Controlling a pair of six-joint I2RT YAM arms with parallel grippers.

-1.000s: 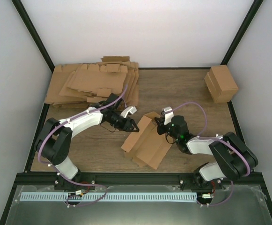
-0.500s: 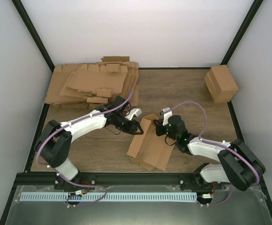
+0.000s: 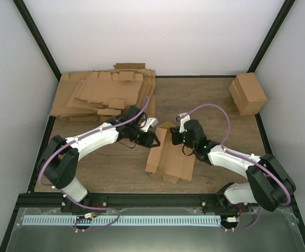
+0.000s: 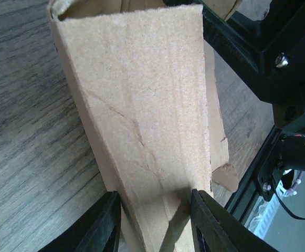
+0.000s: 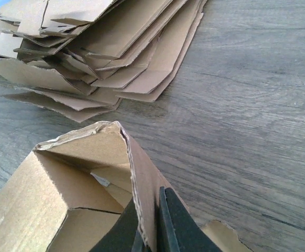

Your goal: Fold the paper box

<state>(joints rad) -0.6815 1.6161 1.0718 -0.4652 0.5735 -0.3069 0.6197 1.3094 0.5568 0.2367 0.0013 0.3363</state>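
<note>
- Top view: paper box lies part-opened mid-tabletop, between both arms. Sheet pile far left, second carton far right.
- Left wrist only: left end effector straddles the box's near end, fingers pressed on both sides.
- Right wrist only: right end effector pinched narrow on one upright box wall; hollow interior visible.

We see the paper box as plain brown cardboard, matt and faintly fibrous, its cut edges rough. The table shows dull grey-brown wood grain. The left gripper has smooth black plastic fingers.
</note>
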